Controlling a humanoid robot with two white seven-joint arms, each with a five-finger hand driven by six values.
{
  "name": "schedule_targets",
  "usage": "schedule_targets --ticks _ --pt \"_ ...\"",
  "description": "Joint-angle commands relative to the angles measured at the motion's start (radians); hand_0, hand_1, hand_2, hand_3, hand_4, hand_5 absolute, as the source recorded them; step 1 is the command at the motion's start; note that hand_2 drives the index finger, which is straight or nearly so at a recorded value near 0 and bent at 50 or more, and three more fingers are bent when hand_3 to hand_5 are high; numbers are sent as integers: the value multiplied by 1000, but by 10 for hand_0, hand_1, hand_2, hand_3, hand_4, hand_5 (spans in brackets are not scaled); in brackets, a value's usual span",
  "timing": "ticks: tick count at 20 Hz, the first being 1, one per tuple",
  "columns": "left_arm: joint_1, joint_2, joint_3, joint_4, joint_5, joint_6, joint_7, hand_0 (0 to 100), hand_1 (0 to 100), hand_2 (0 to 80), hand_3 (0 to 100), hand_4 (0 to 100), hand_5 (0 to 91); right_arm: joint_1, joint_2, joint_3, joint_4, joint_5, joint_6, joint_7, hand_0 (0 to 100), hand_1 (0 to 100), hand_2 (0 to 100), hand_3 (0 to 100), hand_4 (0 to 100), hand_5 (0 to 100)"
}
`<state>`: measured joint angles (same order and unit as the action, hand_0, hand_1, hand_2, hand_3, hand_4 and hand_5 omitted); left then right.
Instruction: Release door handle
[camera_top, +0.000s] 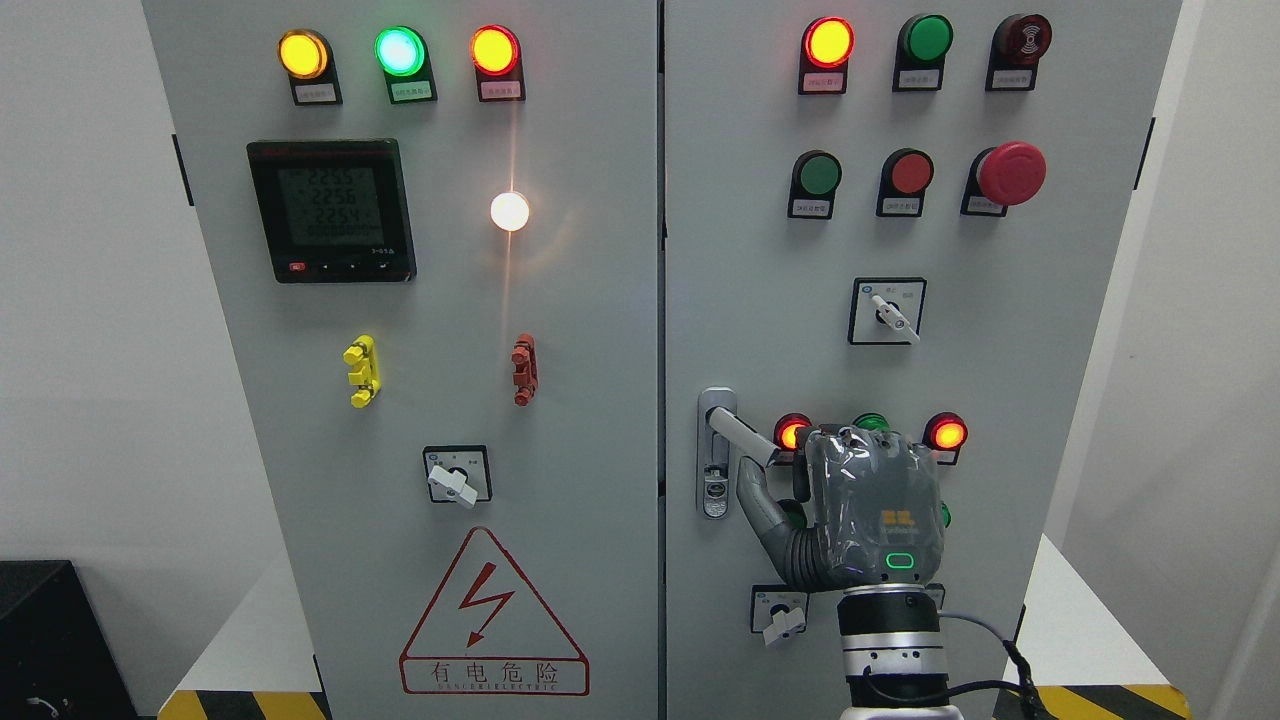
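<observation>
One hand is in my view: the right hand (868, 505), low on the cabinet's (560, 400) right door, thumb just below the door handle (735, 432) beside the centre seam. I judge release not yet done; next, uncurl and draw back. White walls (90, 300) flank the grey cabinet.

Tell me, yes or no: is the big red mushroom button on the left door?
No. The mushroom button sits on the right door, above the right hand.

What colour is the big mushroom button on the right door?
Red: the mushroom button sits upper right on the right door, clearest in the head view.
</observation>
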<state>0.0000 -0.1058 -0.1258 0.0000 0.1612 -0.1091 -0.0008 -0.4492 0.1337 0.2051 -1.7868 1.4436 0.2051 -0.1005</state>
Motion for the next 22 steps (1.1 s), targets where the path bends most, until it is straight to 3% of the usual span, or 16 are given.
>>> schedule_targets --ticks 1,22 --pt "-26 0 0 29 0 0 1 120 556 0 0 0 0 -2 0 -16 -2 0 0 1 484 369 890 1000 1000 1000" --pt "-26 0 0 29 0 0 1 120 556 0 0 0 0 -8 0 -21 -2 -2 0 1 470 376 891 1000 1000 1000"
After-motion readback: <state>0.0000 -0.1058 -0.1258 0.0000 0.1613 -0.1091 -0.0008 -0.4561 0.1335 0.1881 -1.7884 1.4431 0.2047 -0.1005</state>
